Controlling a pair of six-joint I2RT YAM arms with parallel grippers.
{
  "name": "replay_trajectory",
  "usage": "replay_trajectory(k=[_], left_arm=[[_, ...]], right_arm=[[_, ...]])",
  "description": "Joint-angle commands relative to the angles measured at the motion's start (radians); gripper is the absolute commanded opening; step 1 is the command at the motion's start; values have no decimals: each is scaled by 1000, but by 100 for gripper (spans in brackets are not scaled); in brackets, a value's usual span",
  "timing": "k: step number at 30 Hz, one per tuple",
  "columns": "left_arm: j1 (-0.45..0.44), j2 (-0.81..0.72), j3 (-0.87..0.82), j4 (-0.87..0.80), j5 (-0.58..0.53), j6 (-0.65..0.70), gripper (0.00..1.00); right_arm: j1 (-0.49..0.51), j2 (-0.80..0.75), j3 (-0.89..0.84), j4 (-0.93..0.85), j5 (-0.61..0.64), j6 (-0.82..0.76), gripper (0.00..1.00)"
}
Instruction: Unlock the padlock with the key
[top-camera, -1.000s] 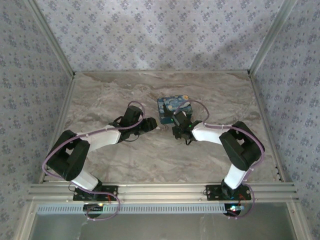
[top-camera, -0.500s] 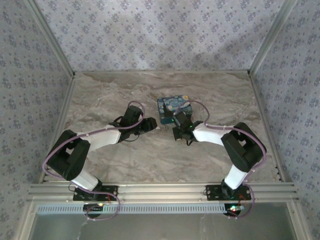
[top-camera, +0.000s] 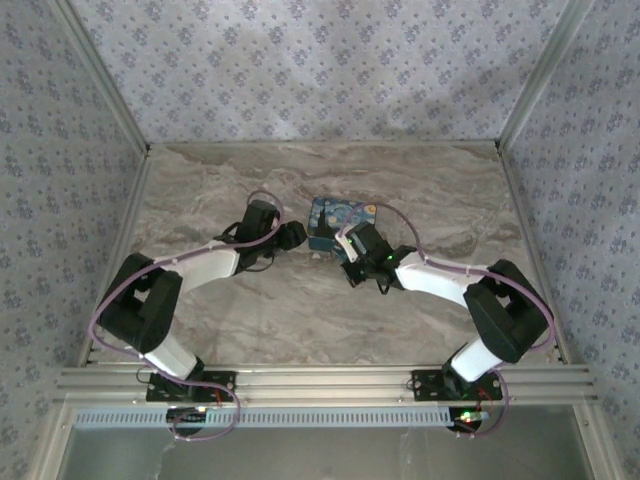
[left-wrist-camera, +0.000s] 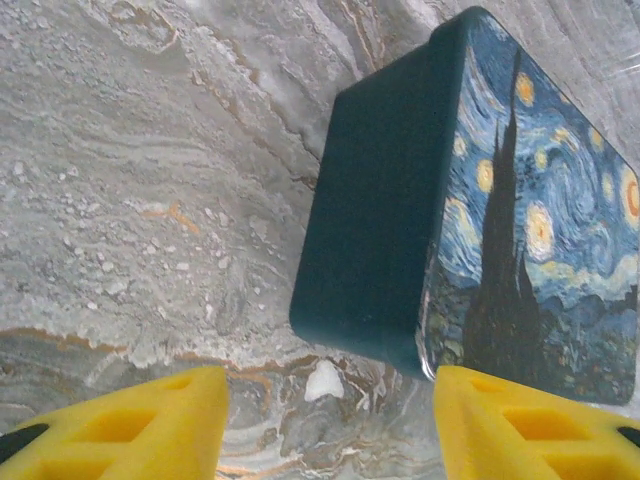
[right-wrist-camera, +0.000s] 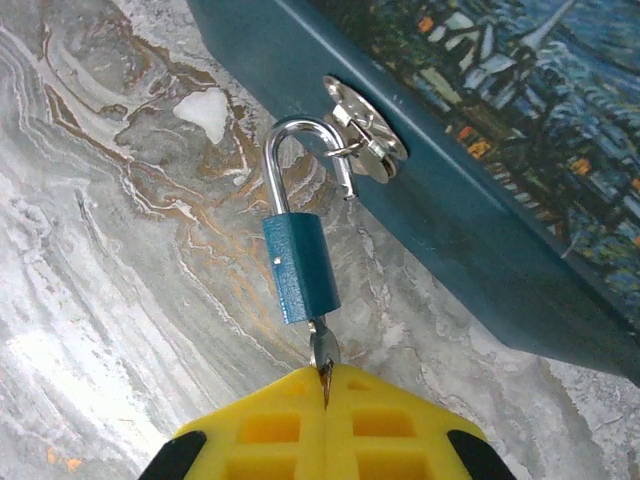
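Padlock (right-wrist-camera: 300, 265), hooked on the side wall of the tin (right-wrist-camera: 480, 190), lies lengthwise straight ahead of the right gripper (right-wrist-camera: 325, 375), which is clamped on the key (right-wrist-camera: 322, 347); the left gripper (left-wrist-camera: 330, 392) hovers farther off, its fingers apart.

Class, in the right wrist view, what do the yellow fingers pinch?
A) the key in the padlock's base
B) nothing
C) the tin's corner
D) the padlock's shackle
A: the right gripper, shut, clamps the small key, which sits in the underside of the blue-bodied padlock.

Swirl-painted blue tin (top-camera: 330, 212) on marble tabletop (top-camera: 200, 190); patterned walls (top-camera: 320, 60), perhaps fabric
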Motion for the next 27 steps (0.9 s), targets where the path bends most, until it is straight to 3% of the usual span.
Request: replay_trajectory(k=[1, 13, 27], left_arm=[[9, 33, 48, 14, -2, 29, 56], [15, 46, 57, 16, 11, 29, 56], [48, 66, 104, -15, -13, 84, 57]], right_arm=[[10, -1, 4, -5, 9, -88, 0], [25, 78, 24, 187, 27, -197, 0], [22, 108, 38, 273, -36, -249, 0]])
